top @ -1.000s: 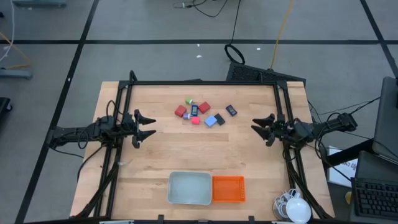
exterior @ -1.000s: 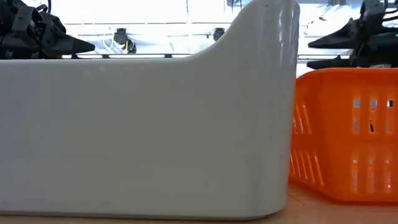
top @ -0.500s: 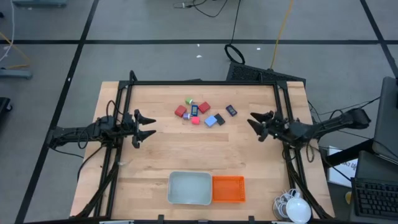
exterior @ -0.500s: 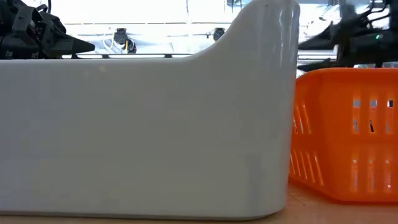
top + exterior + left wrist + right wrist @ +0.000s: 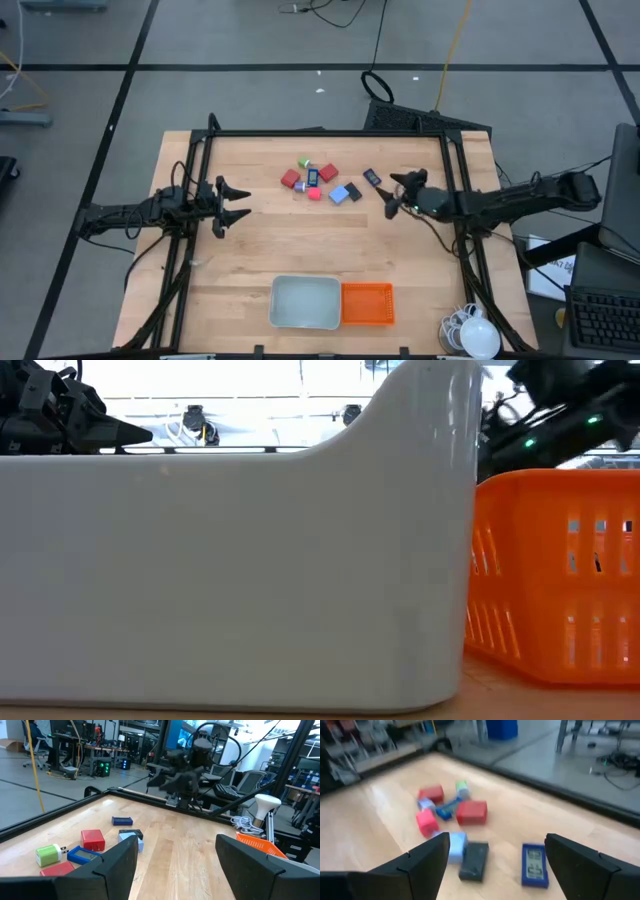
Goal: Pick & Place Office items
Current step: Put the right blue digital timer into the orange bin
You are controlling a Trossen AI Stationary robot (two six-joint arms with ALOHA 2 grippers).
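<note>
The office items lie in a cluster on the far middle of the table [image 5: 320,182]: two red blocks [image 5: 471,812], a pink one [image 5: 426,822], a green one [image 5: 462,787], a light blue piece [image 5: 456,844] beside a black one [image 5: 474,854], and a dark blue flat piece [image 5: 535,865] nearest the right. My right gripper [image 5: 395,196] is open, just right of the cluster, pointing at it. My left gripper [image 5: 236,203] is open, waiting left of the cluster. The low view shows none of the items.
A grey tray [image 5: 305,302] and an orange mesh basket [image 5: 367,304] stand side by side at the near edge; they fill the low view. A black frame [image 5: 320,133] borders the table. Bare wood lies between cluster and containers.
My right gripper has moved toward the table's left, from the right rail to close beside the dark blue flat piece, its arm stretching out. Its fingers have stayed open. The left arm and the items have kept still.
</note>
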